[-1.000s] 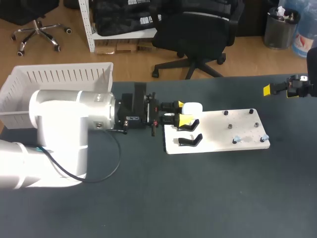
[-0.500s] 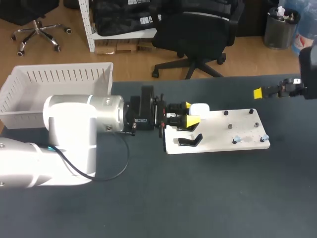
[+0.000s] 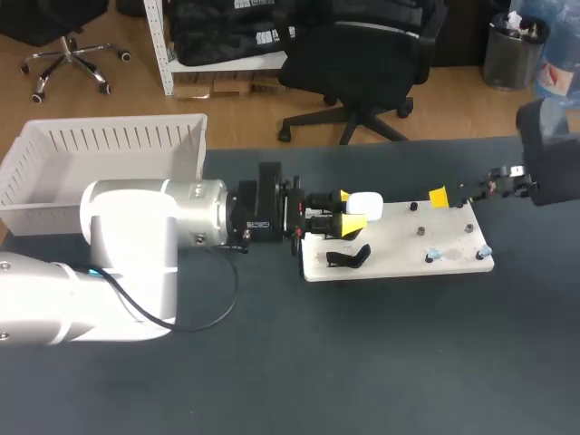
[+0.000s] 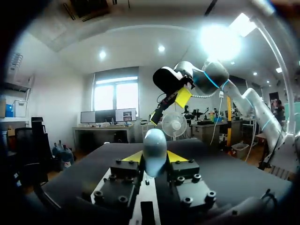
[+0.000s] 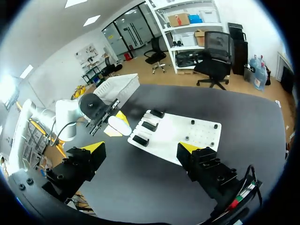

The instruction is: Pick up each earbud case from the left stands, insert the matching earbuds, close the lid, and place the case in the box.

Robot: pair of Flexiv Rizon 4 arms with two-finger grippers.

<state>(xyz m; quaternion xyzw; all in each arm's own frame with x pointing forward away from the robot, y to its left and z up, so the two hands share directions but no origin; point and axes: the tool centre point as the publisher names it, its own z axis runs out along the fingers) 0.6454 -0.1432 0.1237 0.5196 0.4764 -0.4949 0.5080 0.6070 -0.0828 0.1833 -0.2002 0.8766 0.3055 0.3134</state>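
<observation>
My left gripper is shut on a white earbud case, held sideways over the left end of the white board. In the left wrist view the case stands between the yellow fingertips. One black stand shows on the board; the others are hidden under the gripper. Two small pale earbuds lie near the board's right end. My right gripper hangs open above the board's far edge. From its own view the right gripper looks down on the board and the case.
A white slatted box stands at the table's back left, also seen as the box in the right wrist view. Several dark pegs stick up from the board's right half. Three black stands line its left end.
My left gripper carried the case a little to the right. My right arm swung in from the table's right edge to above the board.
</observation>
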